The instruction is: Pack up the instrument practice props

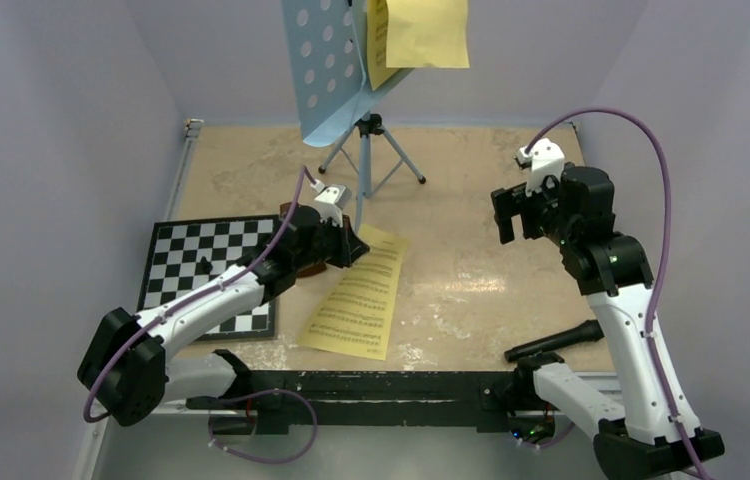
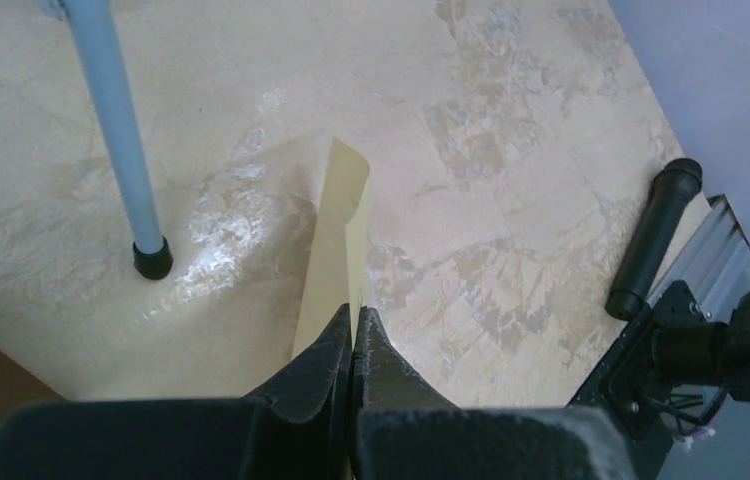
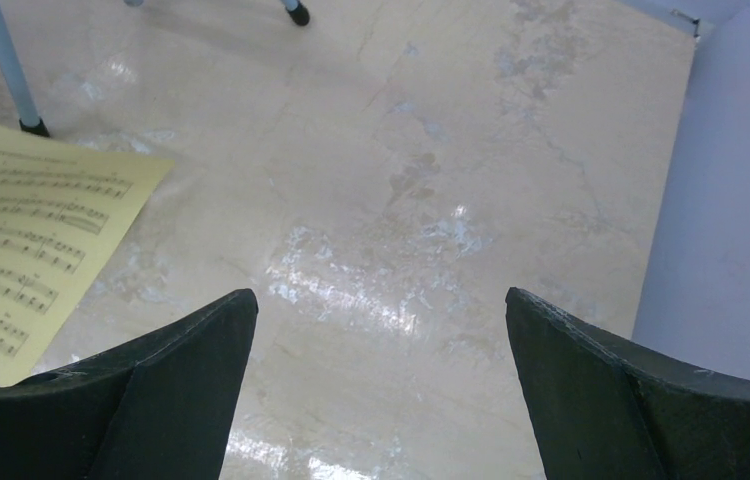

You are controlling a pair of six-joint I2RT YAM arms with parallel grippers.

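**Left pincer clamped on sheet corner; right pincer wide open**

Left pincer (image 2: 354, 312): jaws shut on the far corner of a yellow sheet (image 1: 356, 300) printed with staves. The rest of the sheet hangs over the tabletop (image 1: 471, 260), just in front of the music stand (image 1: 326, 70). The pinched corner is near the stand's front tripod leg (image 2: 116, 130).

Right pincer (image 3: 381, 295): jaws spread wide, hanging above the tabletop, front right of the stand.

More yellow sheets (image 1: 421, 35) rest on the stand's blue punched panel.

Brown metronome (image 1: 313, 268): front left of the stand, mostly hidden by the left arm.

Chessboard (image 1: 201, 265): further front left of the stand.
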